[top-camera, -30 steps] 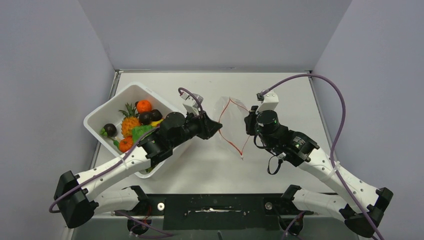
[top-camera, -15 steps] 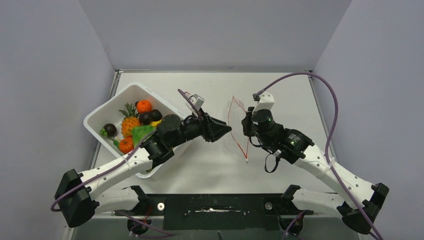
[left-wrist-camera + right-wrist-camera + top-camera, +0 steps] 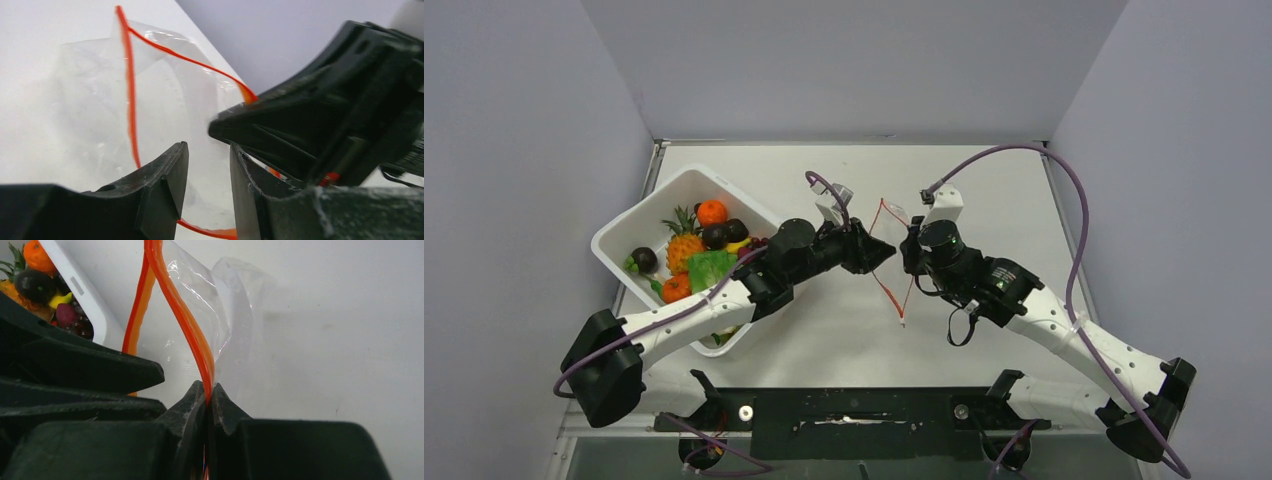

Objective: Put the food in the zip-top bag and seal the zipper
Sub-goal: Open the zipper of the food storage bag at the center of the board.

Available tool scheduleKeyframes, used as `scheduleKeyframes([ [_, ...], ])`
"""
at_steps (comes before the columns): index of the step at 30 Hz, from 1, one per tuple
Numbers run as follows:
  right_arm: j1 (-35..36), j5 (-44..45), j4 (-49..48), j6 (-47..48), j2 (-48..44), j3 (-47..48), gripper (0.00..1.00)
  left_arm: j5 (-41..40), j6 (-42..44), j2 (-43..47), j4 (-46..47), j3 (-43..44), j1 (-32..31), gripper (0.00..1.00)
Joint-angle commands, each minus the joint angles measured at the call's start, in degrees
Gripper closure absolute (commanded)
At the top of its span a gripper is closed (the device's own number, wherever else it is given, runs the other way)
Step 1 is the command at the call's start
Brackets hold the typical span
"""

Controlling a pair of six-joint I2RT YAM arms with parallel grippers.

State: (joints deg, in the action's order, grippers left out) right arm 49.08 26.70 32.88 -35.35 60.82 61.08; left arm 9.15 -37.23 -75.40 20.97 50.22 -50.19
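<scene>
The right hand [image 3: 206,395] has its fingers together, clamped on the zipper [image 3: 177,315] of the zip-top bag [image 3: 165,95]. The bag sits at the middle of the table [image 3: 984,180], between the two hands, with its mouth open and the two red strips bowed apart. The left hand [image 3: 207,150] has its fingers apart by a narrow gap. Its tips are at the bag's mouth, just beside the right hand; whether film lies between them cannot be told. The food [image 3: 696,250] lies in the white tub [image 3: 639,205] at the left of the table: an orange [image 3: 712,211], a pineapple [image 3: 684,246], lettuce [image 3: 711,268] and a dark plum [image 3: 643,259] are visible.
</scene>
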Motion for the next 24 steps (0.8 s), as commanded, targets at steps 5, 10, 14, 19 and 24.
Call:
scheduleKeyframes([
  [5, 1.7, 0.6, -3.0, -0.1, -0.5, 4.9, 1.0, -15.0, 6.6, -1.0, -9.6, 4.8, 0.0, 0.69],
  [10, 6.1, 1.4, -6.1, -0.6, 1.5, 4.5, 1.0, -15.8, 5.1, -0.6, -9.5, 3.2, 0.0, 0.74],
  [14, 6.2, 2.5, -7.3, -1.4, 2.9, 3.4, 1.0, -9.7, -1.4, 2.4, 0.8, -2.3, 0.1, 0.76],
  [19, 6.5, 1.5, -10.4, -1.6, 2.3, 1.9, 1.0, -7.0, -7.6, 3.7, 13.3, -8.8, 0.4, 0.8],
  [24, 6.6, 1.3, -11.8, -1.6, 1.7, 1.7, 1.0, -7.5, -7.9, 0.5, 14.0, -9.4, 0.8, 0.82],
])
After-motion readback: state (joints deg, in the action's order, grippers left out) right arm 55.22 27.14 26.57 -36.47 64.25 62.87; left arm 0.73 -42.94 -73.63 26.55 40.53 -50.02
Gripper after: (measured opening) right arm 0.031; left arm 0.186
